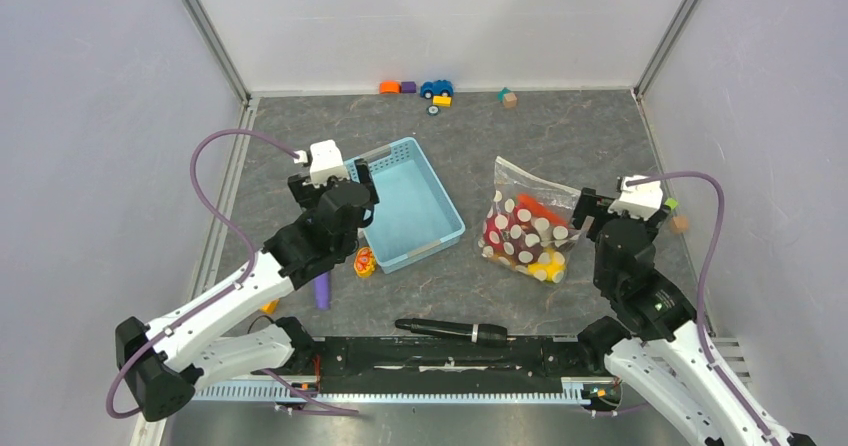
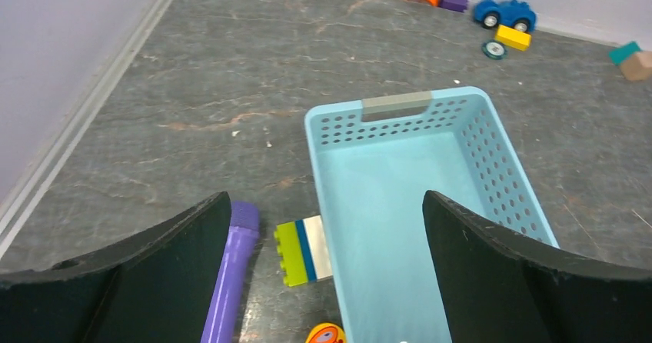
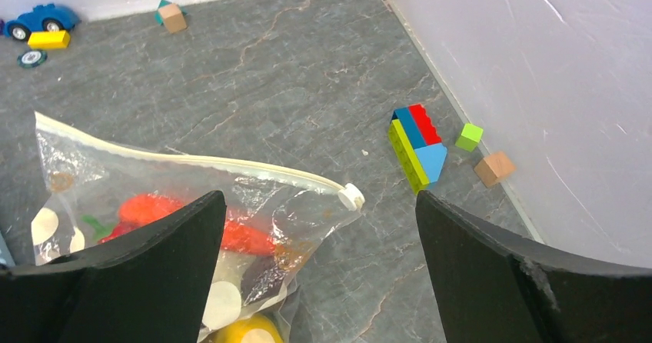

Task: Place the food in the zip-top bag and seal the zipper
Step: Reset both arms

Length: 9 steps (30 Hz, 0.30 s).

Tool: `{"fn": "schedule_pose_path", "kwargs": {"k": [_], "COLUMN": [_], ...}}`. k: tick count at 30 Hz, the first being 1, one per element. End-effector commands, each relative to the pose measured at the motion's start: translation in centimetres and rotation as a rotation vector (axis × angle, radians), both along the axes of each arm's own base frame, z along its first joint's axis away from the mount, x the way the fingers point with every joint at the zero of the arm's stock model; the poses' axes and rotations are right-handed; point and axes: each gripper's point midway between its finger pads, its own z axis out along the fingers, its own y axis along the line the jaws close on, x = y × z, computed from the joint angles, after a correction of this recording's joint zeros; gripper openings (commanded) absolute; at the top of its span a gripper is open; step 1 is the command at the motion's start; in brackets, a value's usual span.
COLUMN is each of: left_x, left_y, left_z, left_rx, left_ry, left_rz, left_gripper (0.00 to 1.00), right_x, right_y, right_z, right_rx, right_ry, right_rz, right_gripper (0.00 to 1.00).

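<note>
The dotted clear zip-top bag [image 1: 528, 221] lies flat, right of the basket, with red, maroon and yellow food inside it. In the right wrist view the bag [image 3: 154, 204] shows red pieces [image 3: 231, 237] and a yellow one [image 3: 246, 331]. Its zipper [image 3: 192, 161] runs as one pale line to a white slider [image 3: 352, 197]. My right gripper [image 1: 590, 211] [image 3: 319, 197] is open and empty, high above the table by the bag's right corner. My left gripper [image 1: 366, 194] [image 2: 327, 201] is open and empty over the basket's near left edge.
The light-blue basket [image 1: 420, 251] [image 2: 396, 103] looks empty. Beside it lie a purple stick [image 1: 321, 291] [image 2: 231, 274], a green-blue-white block [image 2: 304, 251] and a small orange toy [image 1: 366, 262]. A black pen [image 1: 450, 329] lies near the bases. Blocks lie by the right wall [image 3: 415, 147], and a toy car [image 1: 436, 89] is at the back.
</note>
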Motion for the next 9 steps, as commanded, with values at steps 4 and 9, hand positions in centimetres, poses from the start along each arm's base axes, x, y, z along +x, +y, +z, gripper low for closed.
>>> {"fn": "schedule_pose_path", "kwargs": {"k": [4,9], "left_x": [-0.9,0.2], "left_y": [3.0,2.4], "left_z": [2.0,1.1], "left_rx": [-0.039,-0.061], "left_ry": [-0.039,0.005], "left_rz": [0.123,0.068], "left_gripper": [1.00,1.00], "right_x": [-0.2,-0.9], "right_y": [-1.6,-2.8], "right_z": [0.8,0.9], "right_rx": [0.034,0.028], "right_ry": [-0.083,-0.069], "right_rz": [-0.114,-0.180], "right_gripper": [0.98,0.98]}}
